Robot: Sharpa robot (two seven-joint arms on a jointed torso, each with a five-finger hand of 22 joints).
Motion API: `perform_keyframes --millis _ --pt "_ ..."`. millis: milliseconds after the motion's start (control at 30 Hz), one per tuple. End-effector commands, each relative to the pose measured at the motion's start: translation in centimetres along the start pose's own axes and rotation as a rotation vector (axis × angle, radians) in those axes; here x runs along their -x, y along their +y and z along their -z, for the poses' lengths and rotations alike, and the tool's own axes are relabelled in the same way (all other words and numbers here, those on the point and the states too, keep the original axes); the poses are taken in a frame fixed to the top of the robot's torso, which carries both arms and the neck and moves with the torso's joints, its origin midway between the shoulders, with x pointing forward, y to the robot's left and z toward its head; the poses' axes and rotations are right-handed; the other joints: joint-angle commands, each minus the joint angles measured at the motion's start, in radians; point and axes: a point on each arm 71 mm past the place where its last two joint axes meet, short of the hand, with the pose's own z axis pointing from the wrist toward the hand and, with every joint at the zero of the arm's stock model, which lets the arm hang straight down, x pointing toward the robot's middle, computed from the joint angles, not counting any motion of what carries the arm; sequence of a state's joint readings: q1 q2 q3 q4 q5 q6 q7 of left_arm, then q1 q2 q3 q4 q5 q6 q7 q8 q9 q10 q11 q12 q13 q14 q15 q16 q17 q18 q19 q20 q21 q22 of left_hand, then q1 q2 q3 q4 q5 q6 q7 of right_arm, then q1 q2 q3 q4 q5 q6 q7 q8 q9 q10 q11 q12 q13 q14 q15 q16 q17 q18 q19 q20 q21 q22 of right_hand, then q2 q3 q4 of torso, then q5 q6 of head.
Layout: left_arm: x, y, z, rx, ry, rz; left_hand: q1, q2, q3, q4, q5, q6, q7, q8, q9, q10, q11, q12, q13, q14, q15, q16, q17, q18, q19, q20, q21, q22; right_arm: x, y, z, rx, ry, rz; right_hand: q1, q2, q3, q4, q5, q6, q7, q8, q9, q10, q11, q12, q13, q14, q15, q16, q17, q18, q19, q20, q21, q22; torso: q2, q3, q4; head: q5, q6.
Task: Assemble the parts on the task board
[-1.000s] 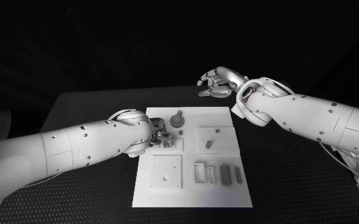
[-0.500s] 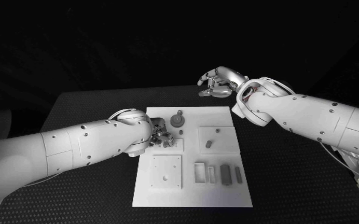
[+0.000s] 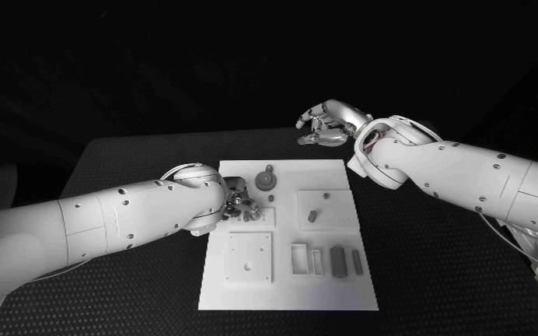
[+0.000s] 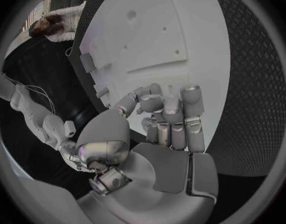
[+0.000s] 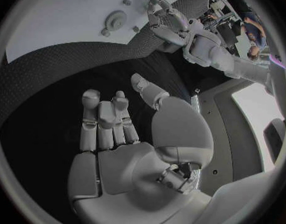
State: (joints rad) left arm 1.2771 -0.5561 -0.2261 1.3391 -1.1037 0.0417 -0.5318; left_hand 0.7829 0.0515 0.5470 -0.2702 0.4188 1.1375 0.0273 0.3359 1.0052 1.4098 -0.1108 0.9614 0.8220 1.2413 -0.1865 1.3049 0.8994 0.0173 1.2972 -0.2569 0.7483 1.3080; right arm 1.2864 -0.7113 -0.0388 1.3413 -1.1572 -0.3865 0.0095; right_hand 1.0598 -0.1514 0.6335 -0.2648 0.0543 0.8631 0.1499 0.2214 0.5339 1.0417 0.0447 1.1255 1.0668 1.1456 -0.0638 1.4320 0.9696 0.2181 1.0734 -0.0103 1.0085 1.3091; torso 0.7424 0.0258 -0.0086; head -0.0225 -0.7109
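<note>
Black table (image 3: 426, 274), task board (image 3: 286, 289) lengthwise front-to-back

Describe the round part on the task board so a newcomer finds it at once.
Start at the white task board mid-table and go to its far edge. The round part lies there, just beyond the left hand. It is the only disc-shaped grey piece; the others are small pegs and bars.

The left hand (image 3: 238, 200) crowds the left edge of the task board (image 3: 286, 293), hanging over a low oblong plate there, and the round disc part (image 3: 266, 179) stands just beyond it, so that corner is tight. The right hand (image 3: 329, 124) hovers above the bare table (image 3: 437, 274) beyond the board's far edge, well apart from it. The board's near half lies uncovered, though a flat square plate (image 3: 248, 257) and a row of upright slot pieces (image 3: 325, 260) rise from it.
</note>
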Motion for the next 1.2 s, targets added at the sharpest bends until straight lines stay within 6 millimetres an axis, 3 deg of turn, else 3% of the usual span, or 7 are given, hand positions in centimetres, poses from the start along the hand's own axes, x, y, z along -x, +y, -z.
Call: perform_keyframes --millis 33,533,733,900,1067,1100,1200 --pt "-1.35 0.58 -0.24 0.033 0.065 -0.033 0.036 0.044 0.028 -0.016 0.005 0.149 -0.059 0.002 0.001 -0.022 -0.025 0.005 0.001 0.002 -0.003 0.005 -0.002 0.018 0.006 0.0 0.005 0.022 -0.14 0.12 -0.01 0.01 0.013 -0.002 0.0 0.009 0.0 -0.005 0.002 0.003 0.008 -0.004 -0.002 -0.004 0.0 0.005 -0.002 -0.006 0.001 -0.002 0.0 0.044 0.006 -0.004 -0.004 0.006 0.0 0.0 -0.0006 0.001 0.0" --pt "-1.45 0.33 -0.3 0.036 0.074 -0.041 0.024 0.042 0.029 -0.013 -0.02 0.147 -0.058 0.002 0.002 -0.024 -0.024 0.008 0.001 0.0 -0.001 0.006 -0.005 0.019 0.004 0.002 0.008 0.02 -0.19 0.17 -0.02 0.011 0.015 -0.002 0.0 0.01 -0.001 -0.005 0.002 0.003 0.008 -0.004 -0.002 -0.004 0.0 0.005 -0.002 -0.006 0.001 -0.002 0.0 0.044 0.006 -0.003 -0.004 0.006 0.001 0.0003 -0.0009 0.004 0.002" --pt "-1.45 0.23 -0.38 0.031 0.079 -0.043 -0.003 0.009 0.011 0.001 -0.033 0.147 -0.056 0.002 0.002 -0.024 -0.021 0.008 -0.001 -0.003 -0.003 0.004 -0.008 0.021 0.002 0.002 0.007 0.018 -0.21 0.2 -0.03 0.011 0.016 -0.002 -0.001 0.01 -0.001 -0.005 0.002 0.003 0.008 -0.004 -0.002 -0.004 0.0 0.005 -0.002 -0.006 0.001 -0.002 -0.001 0.044 0.006 -0.003 -0.004 0.006 0.0 0.0005 -0.0015 0.004 0.002" --pt "-1.44 0.2 -0.39 0.027 0.078 -0.042 -0.034 -0.038 -0.021 0.025 -0.035 0.146 -0.056 0.002 0.002 -0.025 -0.021 0.009 -0.003 -0.005 -0.004 0.006 -0.011 0.024 0.001 0.002 0.006 0.017 -0.21 0.19 -0.02 0.011 0.017 -0.002 -0.001 0.01 -0.001 -0.005 0.002 0.003 0.008 -0.004 -0.002 -0.005 0.0 0.005 -0.002 -0.006 0.002 -0.002 -0.001 0.044 0.006 -0.003 -0.004 0.006 0.0 0.0001 -0.0008 0.004 0.001" --pt "-1.43 0.16 -0.41 0.024 0.078 -0.042 -0.053 -0.052 -0.04 0.04 -0.052 0.146 -0.057 0.002 0.002 -0.025 -0.022 0.009 -0.004 -0.006 -0.006 0.007 -0.012 0.026 0.0 0.002 0.005 0.017 -0.22 0.21 -0.03 0.012 0.018 -0.003 -0.001 0.009 -0.001 -0.005 0.002 0.003 0.008 -0.004 -0.002 -0.005 0.0 0.005 -0.002 -0.006 0.002 -0.002 -0.001 0.044 0.006 -0.003 -0.004 0.006 0.0 0.0001 -0.0008 0.002 0.001" --pt "-1.42 0.16 -0.41 0.024 0.076 -0.04 -0.057 -0.055 -0.044 0.043 -0.074 0.146 -0.058 0.002 0.002 -0.025 -0.022 0.009 -0.005 -0.006 -0.006 0.007 -0.013 0.027 0.0 0.001 0.005 0.017 -0.22 0.2 -0.03 0.012 0.018 -0.002 -0.001 0.009 -0.001 -0.005 0.002 0.003 0.008 -0.004 -0.002 -0.005 0.0 0.005 -0.002 -0.006 0.002 -0.002 -0.001 0.044 0.006 -0.003 -0.004 0.006 0.0 -0.0004 -0.0009 0.002 0.0" --pt "-1.38 0.19 -0.43 0.024 0.074 -0.039 -0.065 -0.06 -0.049 0.049 -0.088 0.145 -0.058 0.002 0.002 -0.025 -0.023 0.01 -0.005 -0.007 -0.007 0.008 -0.014 0.028 -0.001 0.002 0.004 0.017 -0.2 0.16 -0.02 0.011 0.017 -0.002 -0.001 0.01 -0.001 -0.005 0.002 0.003 0.008 -0.004 -0.002 -0.005 0.0 0.005 -0.002 -0.006 0.002 -0.002 -0.001 0.044 0.006 -0.003 -0.004 0.006 0.0 -0.0005 -0.0005 0.002 0.0"
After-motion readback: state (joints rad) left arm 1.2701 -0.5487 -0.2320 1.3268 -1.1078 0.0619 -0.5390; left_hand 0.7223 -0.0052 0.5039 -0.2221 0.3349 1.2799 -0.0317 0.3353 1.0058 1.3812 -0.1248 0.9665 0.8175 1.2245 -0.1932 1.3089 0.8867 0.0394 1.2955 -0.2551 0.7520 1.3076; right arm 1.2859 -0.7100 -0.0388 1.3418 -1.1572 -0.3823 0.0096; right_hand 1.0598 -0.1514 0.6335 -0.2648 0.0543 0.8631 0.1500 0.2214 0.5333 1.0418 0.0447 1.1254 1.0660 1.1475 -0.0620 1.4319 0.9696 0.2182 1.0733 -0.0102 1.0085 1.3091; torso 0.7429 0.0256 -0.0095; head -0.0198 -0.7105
